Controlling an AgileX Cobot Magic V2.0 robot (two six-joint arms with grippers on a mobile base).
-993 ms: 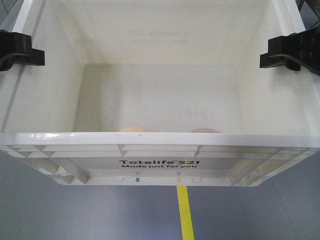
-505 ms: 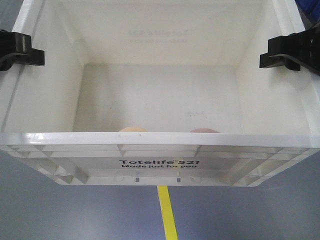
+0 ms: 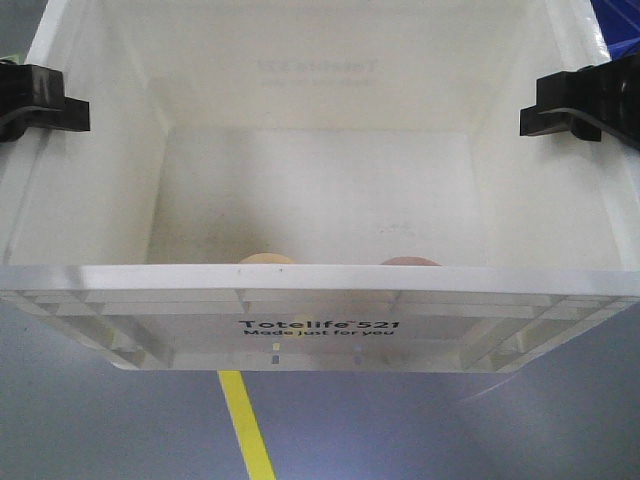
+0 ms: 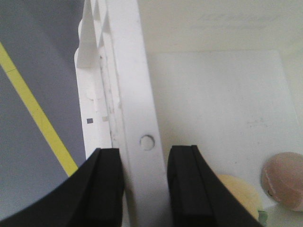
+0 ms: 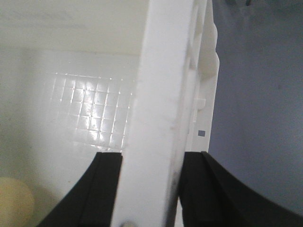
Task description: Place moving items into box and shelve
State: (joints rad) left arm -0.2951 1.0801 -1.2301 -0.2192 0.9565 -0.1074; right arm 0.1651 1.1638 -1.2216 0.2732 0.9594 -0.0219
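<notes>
Two moving items, both inside the box (image 3: 320,278): one yellowish-tan lump (image 4: 236,195) and one pinkish-beige lump (image 4: 286,180). They lie side by side on the box bottom against the near wall, close but apart. From the front view only their tops show above the rim.

Box: large, white, ribbed rim, held clear of the grey floor (image 3: 470,420).

Left end effector (image 4: 145,163): pinching the left rim of the box, one black finger outside the wall and one inside.

Right end effector (image 5: 151,163): pinching the right rim likewise, with the wall between its fingers.

Change noted: over the last second the yellow floor line (image 3: 245,425) slides from right of centre to left of centre beneath the box and takes on a slant. A blue object (image 3: 622,25) comes into the top right corner. The box, both grips and both lumps keep the same places in the front view.

Judgement: the loading half looks complete; the robot is carrying the box and turning or travelling, presumably toward the shelf. No shelf is in view.

Writing: black print (image 3: 320,327) on the near outer wall reads "Totelife 521" with "Made just for you" beneath. The same wording shows faintly, reversed, through the far wall. No other labels are legible.
</notes>
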